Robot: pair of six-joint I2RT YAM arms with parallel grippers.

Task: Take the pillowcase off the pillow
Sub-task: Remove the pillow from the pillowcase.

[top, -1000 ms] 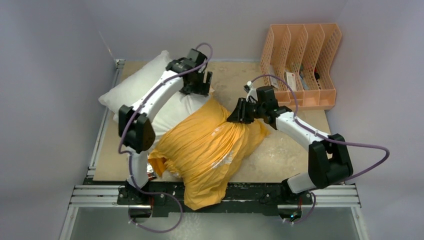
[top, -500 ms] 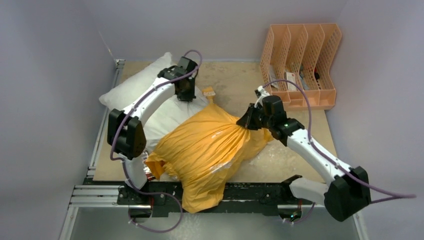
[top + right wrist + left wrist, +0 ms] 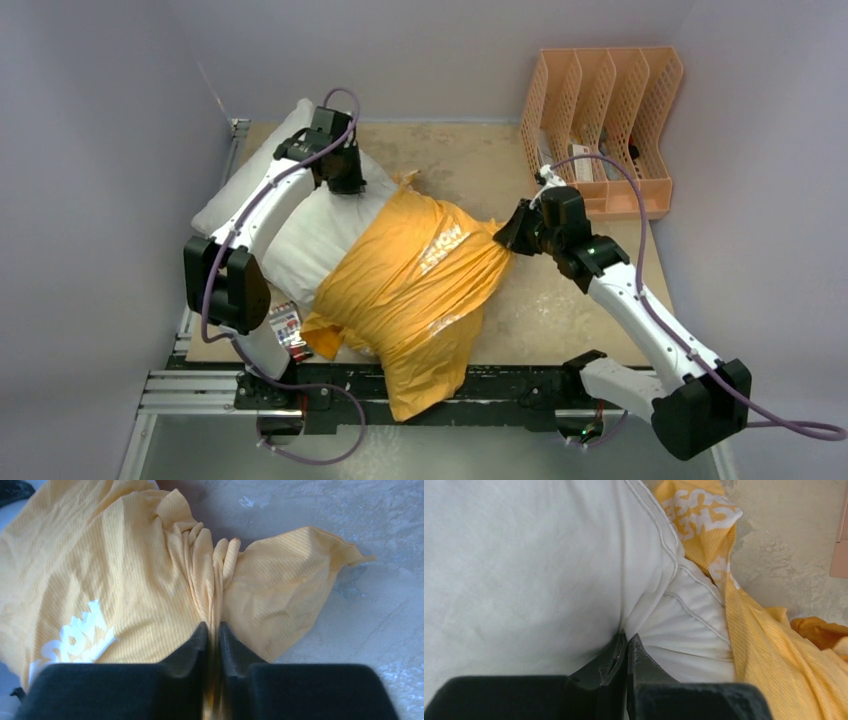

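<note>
The white pillow (image 3: 300, 225) lies slantwise on the board, its far-left half bare. The orange-yellow pillowcase (image 3: 420, 285) with white print covers its near half and hangs over the front rail. My left gripper (image 3: 345, 183) is shut on a fold of the pillow (image 3: 549, 565), pinching the white cloth between its fingertips (image 3: 627, 641). Beside it the pillowcase (image 3: 769, 645) edge lies bunched against the white seam. My right gripper (image 3: 503, 232) is shut on a gathered pleat of the pillowcase (image 3: 125, 580) at its right end, with cloth running between the fingers (image 3: 212, 630).
A peach plastic file rack (image 3: 605, 125) stands at the back right, close behind my right wrist. Bare beige board (image 3: 560, 300) shows to the right of the pillowcase. A grey wall runs along the left, next to the pillow. A black rail (image 3: 520, 385) crosses the front.
My left gripper has shut on the pillow and pulled it slightly to the left. My right gripper has drawn the pillowcase end to the right, stretching the cloth and baring more white pillow.
</note>
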